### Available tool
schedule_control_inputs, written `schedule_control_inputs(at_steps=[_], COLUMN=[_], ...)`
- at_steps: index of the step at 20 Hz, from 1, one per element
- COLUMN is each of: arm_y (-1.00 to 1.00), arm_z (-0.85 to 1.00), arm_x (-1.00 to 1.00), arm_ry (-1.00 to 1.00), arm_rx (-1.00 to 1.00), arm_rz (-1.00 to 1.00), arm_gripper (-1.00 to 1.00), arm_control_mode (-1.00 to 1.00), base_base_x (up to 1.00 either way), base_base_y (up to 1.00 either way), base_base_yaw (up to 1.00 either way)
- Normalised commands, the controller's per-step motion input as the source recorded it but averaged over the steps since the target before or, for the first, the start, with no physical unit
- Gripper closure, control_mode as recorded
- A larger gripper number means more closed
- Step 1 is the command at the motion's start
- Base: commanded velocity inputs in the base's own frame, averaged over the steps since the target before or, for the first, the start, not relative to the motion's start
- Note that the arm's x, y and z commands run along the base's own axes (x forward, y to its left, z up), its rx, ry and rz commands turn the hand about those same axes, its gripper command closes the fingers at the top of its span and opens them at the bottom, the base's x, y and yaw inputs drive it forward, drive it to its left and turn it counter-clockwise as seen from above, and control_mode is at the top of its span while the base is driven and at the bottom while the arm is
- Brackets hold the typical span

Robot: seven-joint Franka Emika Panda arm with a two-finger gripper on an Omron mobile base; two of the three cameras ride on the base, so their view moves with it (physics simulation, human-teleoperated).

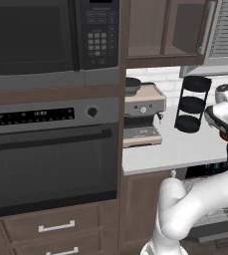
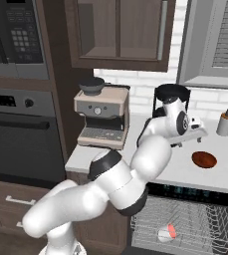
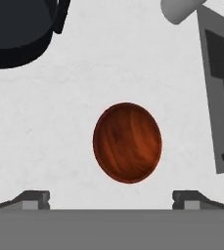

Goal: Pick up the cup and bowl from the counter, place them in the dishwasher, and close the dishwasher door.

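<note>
The hand (image 3: 111, 199) hangs released, fingers spread wide, above the bowl (image 3: 127, 142), which lies on the bench (image 3: 59, 122) beside the black rack (image 2: 171, 97). A clean pickup probably needs one finger dropped inside the rim (the bowl is shallow).

The pale bench (image 2: 220, 179) runs across the middle right of the right base view. On it stand an espresso machine (image 2: 101, 117) at centre left, a black three-tier rack (image 1: 192, 103), a small bottle (image 2: 225, 122) at far right, and the reddish-brown bowl (image 2: 204, 160) lying near the front edge.
</note>
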Motion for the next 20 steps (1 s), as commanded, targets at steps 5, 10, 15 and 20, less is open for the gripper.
schedule_control_inputs(at_steps=[5,10,15,20], arm_y=[-0.1,-0.1,-0.03,-0.19], arm_z=[-0.29,-0.44,-0.56,-0.57], arm_x=[0.15,0.17,0.0,0.0], arm_ry=[0.01,0.03,0.0,0.0], arm_rx=[0.01,0.01,0.03,0.01], arm_rz=[0.0,0.0,0.0,0.0], arm_gripper=[-1.0,-1.0,-1.0,-1.0], arm_control_mode=[-1.0,-1.0,-1.0,-1.0], base_base_x=[0.0,0.0,0.0,0.0], base_base_y=[0.0,0.0,0.0,0.0], base_base_yaw=[0.0,0.0,0.0,0.0])
